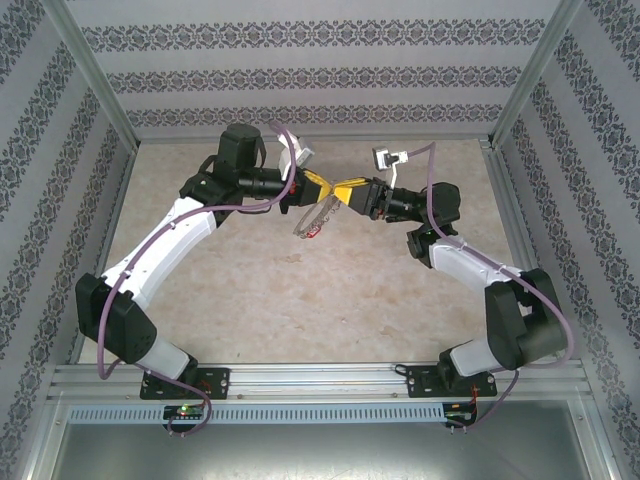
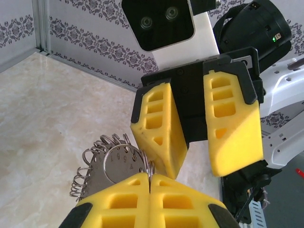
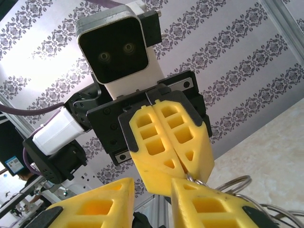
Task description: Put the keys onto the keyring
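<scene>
Left wrist view: a thin silvery disc on the floppy grey-silver keyring (image 2: 102, 164) bears small stamped marks, too small to read. The ring is a thin wire loop fringed with many small coiled silvery bits, bunched together and held above the marbled beige table top (image 2: 42, 118).

The yellow-fingered left gripper (image 2: 149, 179) is clenched on the loop's wire, pads pressed flat together. Just beyond it the yellow-fingered right gripper (image 2: 199, 168) faces it with jaws apart and nothing between them, one finger (image 2: 156, 128) just beside the bunch.

From above, the grippers meet mid-table towards the far side, and the ring dangles below them. At its low end is a small red-headed key (image 1: 315, 232) – whether it is threaded on, I cannot tell.
</scene>
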`<move>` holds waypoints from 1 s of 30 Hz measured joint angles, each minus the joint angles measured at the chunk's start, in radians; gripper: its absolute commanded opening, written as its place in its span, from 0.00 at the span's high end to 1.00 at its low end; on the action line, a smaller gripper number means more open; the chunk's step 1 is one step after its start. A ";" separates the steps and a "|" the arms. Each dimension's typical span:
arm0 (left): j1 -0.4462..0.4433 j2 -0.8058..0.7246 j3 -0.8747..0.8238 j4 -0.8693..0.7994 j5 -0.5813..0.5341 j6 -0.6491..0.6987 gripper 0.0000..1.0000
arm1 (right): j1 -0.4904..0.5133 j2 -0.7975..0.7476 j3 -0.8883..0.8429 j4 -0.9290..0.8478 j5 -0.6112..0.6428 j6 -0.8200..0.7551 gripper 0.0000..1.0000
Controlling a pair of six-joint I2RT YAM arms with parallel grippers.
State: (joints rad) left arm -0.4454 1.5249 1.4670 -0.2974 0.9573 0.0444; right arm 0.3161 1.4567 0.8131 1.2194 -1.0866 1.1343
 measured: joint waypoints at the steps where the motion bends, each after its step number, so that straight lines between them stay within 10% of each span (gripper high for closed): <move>1: 0.000 -0.002 -0.002 0.002 0.000 0.000 1.00 | -0.005 0.000 0.000 0.000 0.000 0.000 0.74; 30: 0.002 -0.011 -0.064 0.082 0.005 -0.056 1.00 | -0.011 0.041 -0.005 0.025 0.004 -0.007 0.67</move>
State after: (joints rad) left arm -0.4435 1.5139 1.4029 -0.2153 0.9619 -0.0120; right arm 0.3054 1.4975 0.8085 1.2442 -1.0828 1.1275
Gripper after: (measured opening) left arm 0.047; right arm 0.333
